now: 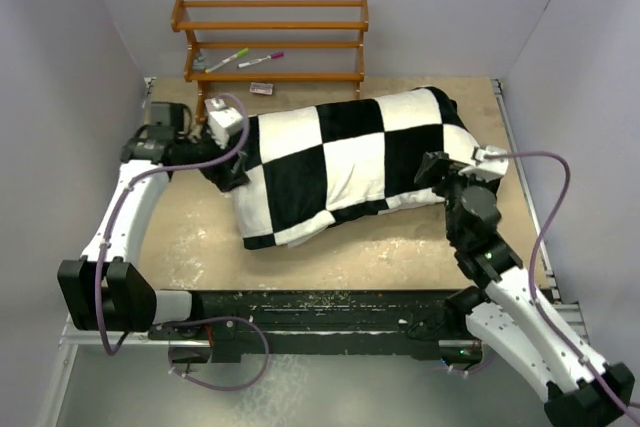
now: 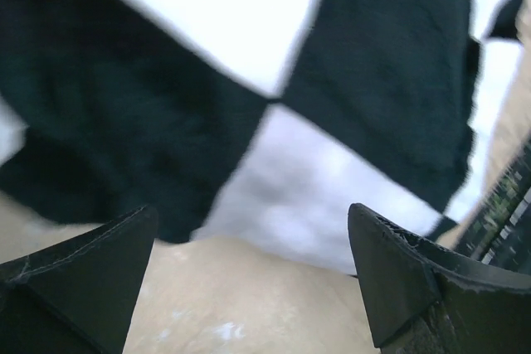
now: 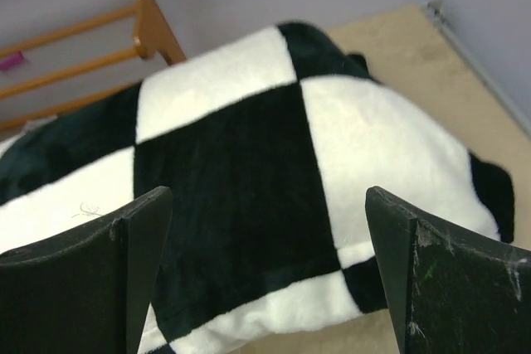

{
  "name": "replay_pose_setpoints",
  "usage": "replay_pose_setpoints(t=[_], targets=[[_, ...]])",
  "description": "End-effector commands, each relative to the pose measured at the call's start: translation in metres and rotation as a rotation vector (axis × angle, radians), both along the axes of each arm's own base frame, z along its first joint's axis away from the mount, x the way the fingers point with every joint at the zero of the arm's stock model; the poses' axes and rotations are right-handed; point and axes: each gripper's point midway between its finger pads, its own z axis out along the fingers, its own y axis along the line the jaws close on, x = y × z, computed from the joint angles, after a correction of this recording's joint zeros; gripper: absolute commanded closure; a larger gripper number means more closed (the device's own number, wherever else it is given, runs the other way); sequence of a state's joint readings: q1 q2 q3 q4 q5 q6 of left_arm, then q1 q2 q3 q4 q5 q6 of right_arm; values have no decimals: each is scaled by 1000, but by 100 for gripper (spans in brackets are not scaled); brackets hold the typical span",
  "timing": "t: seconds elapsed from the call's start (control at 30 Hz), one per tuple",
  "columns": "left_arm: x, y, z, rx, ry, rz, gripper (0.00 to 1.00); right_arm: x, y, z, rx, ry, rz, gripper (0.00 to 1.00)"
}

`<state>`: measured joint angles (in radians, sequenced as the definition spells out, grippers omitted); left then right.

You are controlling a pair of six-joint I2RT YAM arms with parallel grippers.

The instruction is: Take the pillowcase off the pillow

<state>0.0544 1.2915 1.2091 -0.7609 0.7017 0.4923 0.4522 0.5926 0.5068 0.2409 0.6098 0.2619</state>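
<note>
You have one checkered pillowcase point(image 1: 340, 162) lying plump mid-table, before one wooden rack point(image 1: 270, 42) holding two markers point(image 1: 260, 57). Your left gripper point(image 2: 253, 213) and right gripper point(image 3: 267, 196) sit at its two ends, both with fingers spread apart, holding nothing.

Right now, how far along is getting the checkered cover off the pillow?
Done: nothing yet. The fleecy black-and-white checkered pillowcase lies plump and filled on the tan table, with no bare pillow showing. In hand: the left gripper is open at its left end and the right gripper is open at its right end; neither holds fabric. Left: grip the cover, hold the pillow, and pull them apart.
</note>
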Motion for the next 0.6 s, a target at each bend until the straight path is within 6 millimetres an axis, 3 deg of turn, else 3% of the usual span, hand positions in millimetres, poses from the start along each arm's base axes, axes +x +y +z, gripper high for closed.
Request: replay_pose_setpoints(t=[0.0,0.2,0.27,0.57], targets=[[-38,-42,-27,98,58,-233,1,15,11,-17,138,145,-40,0],[-66,-64,-55,207,59,-388,1,18,59,-10,86,109,252,0],[-76,-69,-66,246,60,-428,1,19,64,-8,48,82,283,0],[-101,-68,-89,411,-60,-524,1,3,139,-33,-92,180,461,0]])
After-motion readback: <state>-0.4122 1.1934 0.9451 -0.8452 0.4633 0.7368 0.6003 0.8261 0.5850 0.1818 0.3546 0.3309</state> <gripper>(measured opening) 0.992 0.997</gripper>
